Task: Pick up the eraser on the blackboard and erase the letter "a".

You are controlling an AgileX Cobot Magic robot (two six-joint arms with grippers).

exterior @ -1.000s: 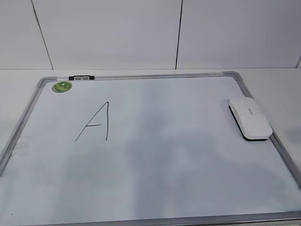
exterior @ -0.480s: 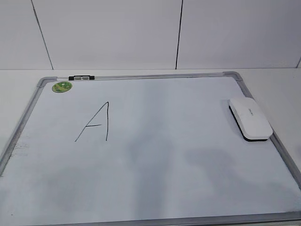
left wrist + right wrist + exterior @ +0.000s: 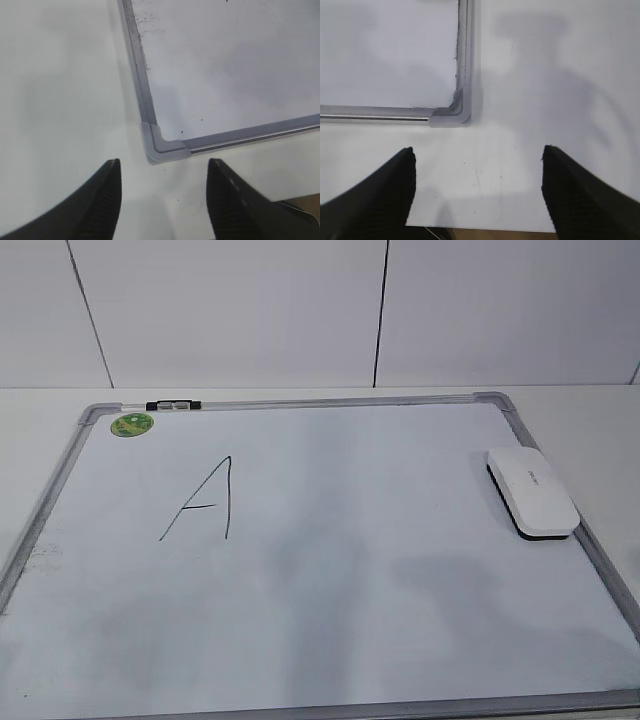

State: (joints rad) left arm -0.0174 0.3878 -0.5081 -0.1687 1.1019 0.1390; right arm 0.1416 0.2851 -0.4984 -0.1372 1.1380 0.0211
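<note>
On the white bench [image 3: 600,430] the blackboard [image 3: 350,640] lay flat, a white writing surface inside a grey metal frame with rounded grey corner pieces. At its far left corner sat a round green sticker [image 3: 132,424], and just to the right of that, on the far frame rail, a small black-and-clear clip [image 3: 172,405]. Further right, in the left half of the board, stood the only letter in sight, a tall angular "A" [image 3: 205,500] drawn in thin black marker; no small looped form showed in any view. A faint grey smudge [image 3: 42,552] marked the surface close to the left rail. Well apart from the letter, at the right side of the board, the eraser [image 3: 532,490] rested on the surface, lying at a slant with its outer end close against the right frame rail, white on top with a dark underside showing along its near edge. Neither arm appeared in the exterior view. In the left wrist view, the left gripper [image 3: 164,172] hung over the bare bench just beside the board's near left corner, jaws spread and empty. In the right wrist view, the right gripper [image 3: 477,162] hung just beside the near right corner, jaws wide apart and holding nothing.
</note>
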